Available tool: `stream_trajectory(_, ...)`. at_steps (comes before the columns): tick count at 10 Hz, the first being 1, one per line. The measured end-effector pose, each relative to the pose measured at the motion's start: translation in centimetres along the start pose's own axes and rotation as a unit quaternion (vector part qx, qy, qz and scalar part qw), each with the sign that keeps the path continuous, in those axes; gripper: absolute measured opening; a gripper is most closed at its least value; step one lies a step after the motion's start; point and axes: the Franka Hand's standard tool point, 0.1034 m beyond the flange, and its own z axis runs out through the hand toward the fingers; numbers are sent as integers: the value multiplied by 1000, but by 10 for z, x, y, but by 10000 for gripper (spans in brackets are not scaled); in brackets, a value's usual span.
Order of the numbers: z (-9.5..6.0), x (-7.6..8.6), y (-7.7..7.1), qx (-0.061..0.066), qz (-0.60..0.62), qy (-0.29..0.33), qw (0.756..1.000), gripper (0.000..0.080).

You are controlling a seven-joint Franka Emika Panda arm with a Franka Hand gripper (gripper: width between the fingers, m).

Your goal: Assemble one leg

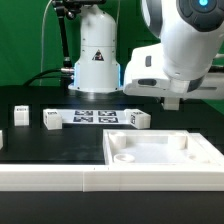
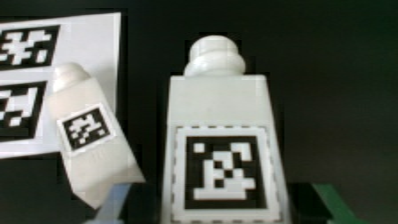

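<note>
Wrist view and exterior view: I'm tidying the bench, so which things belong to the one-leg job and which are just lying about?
Job: the leg lined up at the tool; the tabletop, likely its destination.
Lying about: the tilted leg beside it; two legs at the exterior view's left; the marker board.

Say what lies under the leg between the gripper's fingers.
Black table shows around the leg; the spot directly beneath is hidden by the leg itself.
</note>
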Motion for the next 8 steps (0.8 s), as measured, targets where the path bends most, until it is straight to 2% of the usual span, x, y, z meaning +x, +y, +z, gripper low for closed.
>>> stream_trajectory(1, -4, 0, 3, 2, -7, 25, 1000, 292)
stream_trajectory(2, -17, 4, 14, -1, -23, 51, 998, 292)
stream_trajectory(3, -32, 5, 17, 4, -22, 81, 996, 292)
stream_trajectory(5, -60, -1, 17, 9, -34, 120, 992, 292)
stream_trajectory(6, -73, 4, 13, 11, -38, 155, 987, 292)
stream_trajectory(8, -73, 7, 11, 16, -39, 222, 974, 292)
